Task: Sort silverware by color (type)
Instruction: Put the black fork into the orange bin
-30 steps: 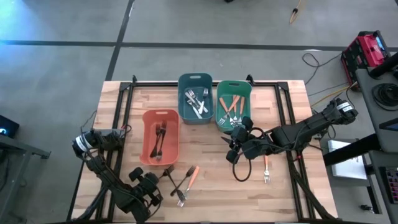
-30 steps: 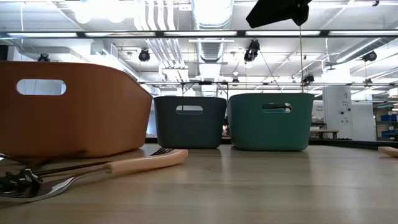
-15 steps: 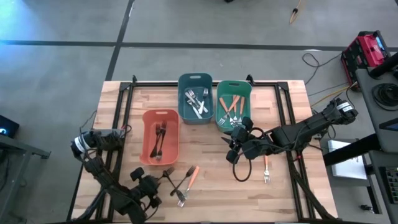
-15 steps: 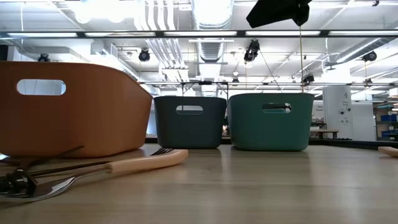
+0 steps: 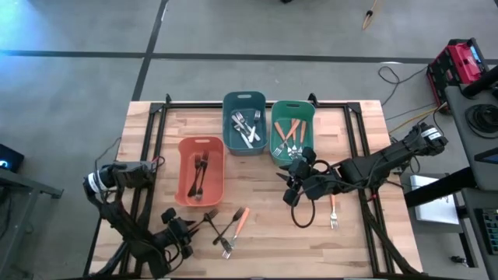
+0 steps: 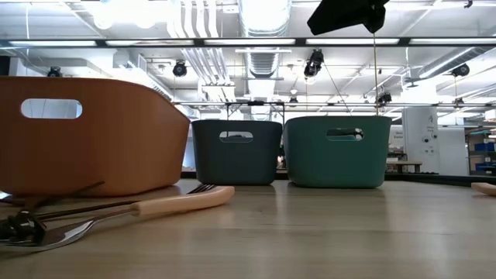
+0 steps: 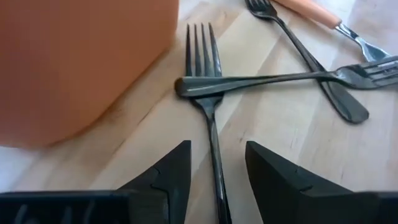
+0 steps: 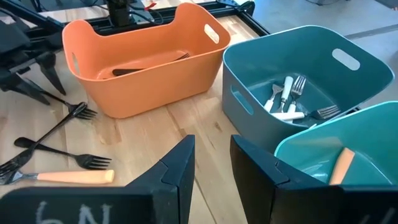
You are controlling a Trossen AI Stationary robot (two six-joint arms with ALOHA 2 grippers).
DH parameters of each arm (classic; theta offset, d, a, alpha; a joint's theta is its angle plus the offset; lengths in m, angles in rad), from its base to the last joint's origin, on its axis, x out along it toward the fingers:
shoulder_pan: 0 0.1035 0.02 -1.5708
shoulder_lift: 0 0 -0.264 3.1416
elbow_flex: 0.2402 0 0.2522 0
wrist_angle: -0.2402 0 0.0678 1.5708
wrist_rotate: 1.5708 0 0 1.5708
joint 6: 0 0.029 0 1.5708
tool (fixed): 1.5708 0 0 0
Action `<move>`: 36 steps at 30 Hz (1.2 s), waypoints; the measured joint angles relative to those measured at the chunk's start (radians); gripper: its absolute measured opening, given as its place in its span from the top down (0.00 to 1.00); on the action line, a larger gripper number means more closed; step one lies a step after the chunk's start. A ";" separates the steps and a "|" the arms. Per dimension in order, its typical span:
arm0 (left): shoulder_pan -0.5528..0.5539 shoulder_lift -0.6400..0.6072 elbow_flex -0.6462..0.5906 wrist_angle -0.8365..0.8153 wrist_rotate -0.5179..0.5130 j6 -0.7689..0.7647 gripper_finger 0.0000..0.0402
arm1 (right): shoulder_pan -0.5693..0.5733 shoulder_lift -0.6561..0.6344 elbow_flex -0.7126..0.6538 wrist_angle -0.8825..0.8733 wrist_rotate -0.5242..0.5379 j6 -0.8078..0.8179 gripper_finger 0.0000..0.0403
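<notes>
Three dark bronze forks [image 5: 210, 222] lie crossed on the wood in front of the salmon bin [image 5: 187, 194], beside an orange-handled fork [image 5: 242, 218]. My left gripper [image 5: 185, 232] is low at the table's near left, open. In its wrist view its fingers [image 7: 217, 171] stand on either side of one dark fork's handle [image 7: 213, 140]; whether they touch it I cannot tell. My right gripper [image 5: 292, 185] hangs open and empty over the table's middle, also seen in its wrist view [image 8: 214, 168]. Another orange-handled fork [image 5: 332, 211] lies to its right.
The salmon bin holds dark forks [image 5: 200, 169], the blue bin [image 5: 232, 140] silver pieces, the green bin [image 5: 310, 117] orange-handled ones. A second dark fork [image 7: 267, 79] lies across the one between my left fingers. Bare wood stretches along the near right.
My left gripper has turned but stayed in about the same place. The forks and the right arm have kept still.
</notes>
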 joint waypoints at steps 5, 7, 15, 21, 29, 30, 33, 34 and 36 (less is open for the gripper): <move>-0.001 -0.002 -0.053 0.085 -0.017 0.023 0.68 | 0.000 0.000 0.000 0.000 0.000 0.000 0.77; -0.001 -0.002 -0.058 0.091 -0.018 0.024 0.69 | 0.000 0.000 0.000 0.000 0.000 0.000 0.77; -0.001 -0.003 -0.057 0.086 0.005 0.031 0.85 | 0.000 0.000 -0.001 0.000 0.000 0.002 0.77; 0.000 -0.003 -0.052 0.076 0.012 -0.021 0.98 | 0.004 0.000 -0.005 0.000 0.001 0.014 0.77; 0.008 0.002 0.079 -0.166 0.104 -0.162 0.99 | 0.011 0.000 -0.013 0.000 0.000 0.013 0.77; 0.013 0.002 0.102 -0.203 0.118 -0.170 1.00 | 0.011 0.000 -0.014 0.000 0.000 0.013 0.77; 0.019 0.002 0.158 -0.295 0.171 -0.172 1.00 | 0.011 0.000 -0.014 0.000 0.000 0.013 0.77; 0.018 0.002 0.173 -0.320 0.184 -0.172 1.00 | 0.011 0.000 -0.014 0.000 0.000 0.014 0.77; 0.017 0.001 0.200 -0.350 0.212 -0.172 1.00 | 0.011 0.000 -0.015 0.000 0.000 0.025 0.77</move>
